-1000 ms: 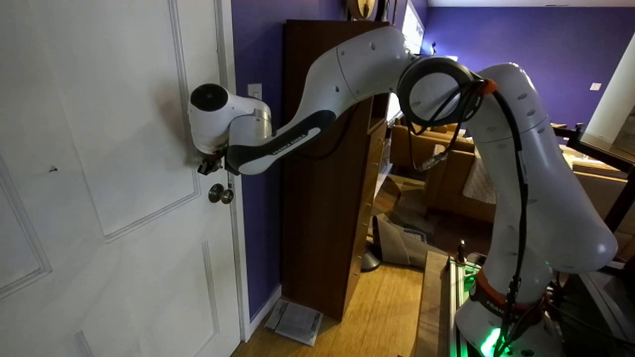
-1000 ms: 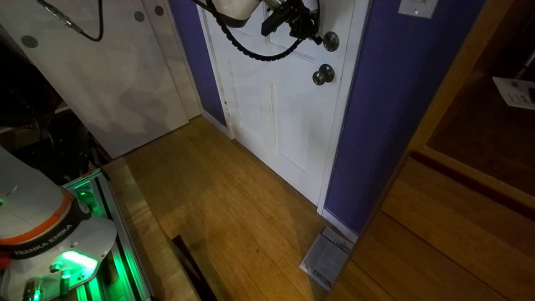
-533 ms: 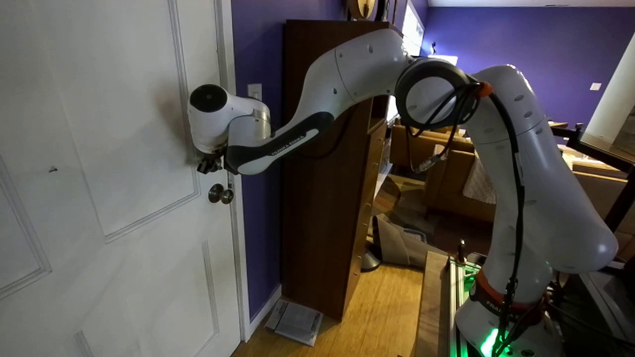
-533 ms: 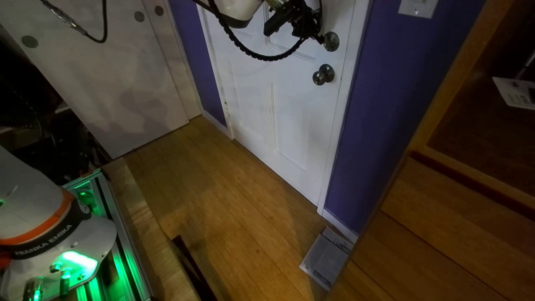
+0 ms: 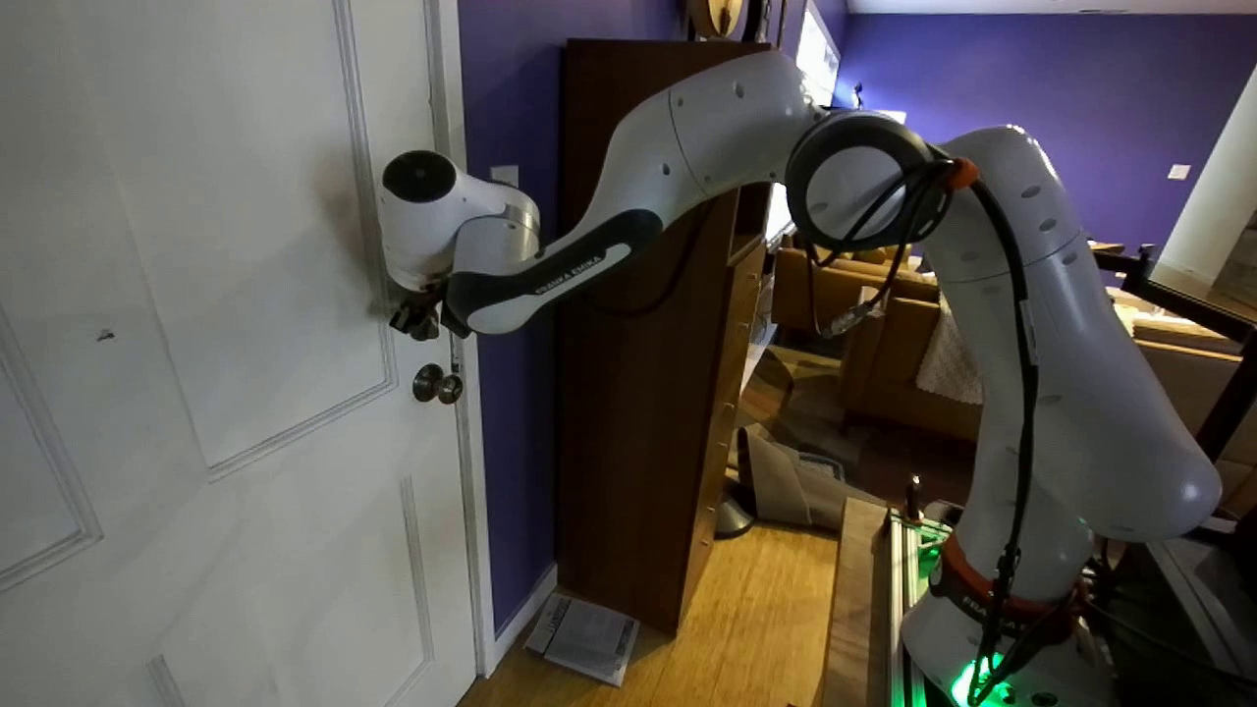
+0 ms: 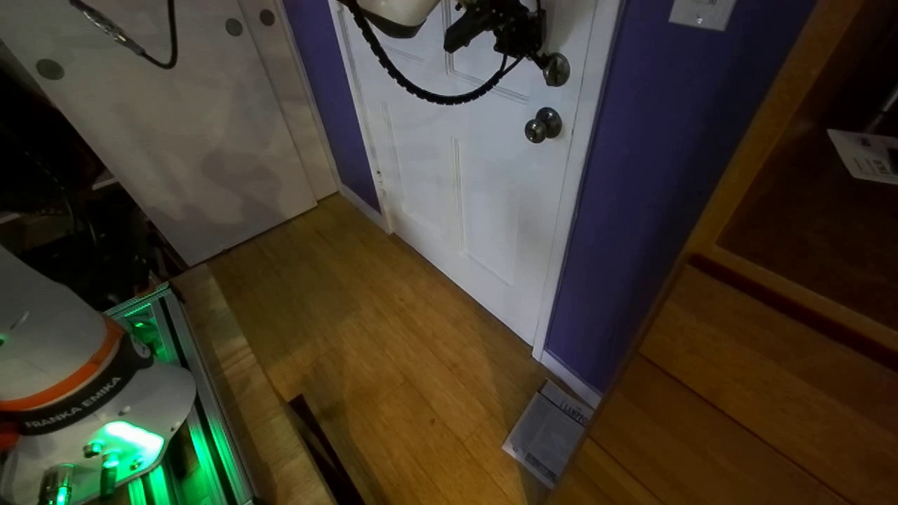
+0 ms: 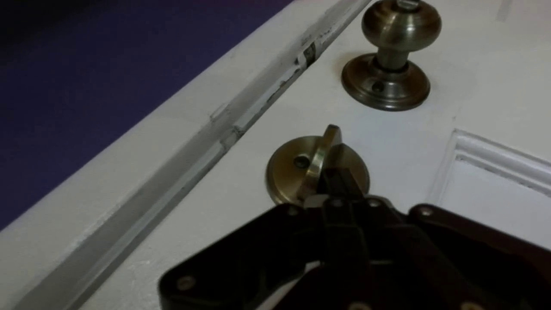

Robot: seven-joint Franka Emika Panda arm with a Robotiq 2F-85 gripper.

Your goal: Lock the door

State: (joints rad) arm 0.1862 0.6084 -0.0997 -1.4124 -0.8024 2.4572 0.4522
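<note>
Gripper (image 7: pixel 342 183) closed, seemingly empty, just beside thumb-turn (image 7: pixel 318 161) on door (image 7: pixel 400 163), at thumb-turn's side away from frame (image 7: pixel 137 155); contact unclear. Long axis of thumb-turn runs roughly toward doorknob (image 6: pixel 541 126) below it.

Latch: we find the gripper (image 7: pixel 340 185), fingers together, against or just beside the latch (image 7: pixel 317 162); we cannot tell which.
Frame side: we have open room over the lock plate (image 7: pixel 284 174), then a strip of door (image 7: pixel 243 181), until the door frame (image 7: pixel 146 146) stands in the way.
Knob: the knob (image 7: pixel 400 30) juts out near the latch and blocks that side; we see a gap between the two.
Below knob: in an exterior view, we read open room down to the floor (image 6: pixel 351 294).
Cable: the cable (image 6: pixel 449 99) loops under the arm (image 6: pixel 403 10), obstructing a hand from beneath.
Cabinet: we note the tall cabinet (image 5: pixel 628 393) beyond the frame, a strip of wall (image 5: pixel 511 442) between.
</note>
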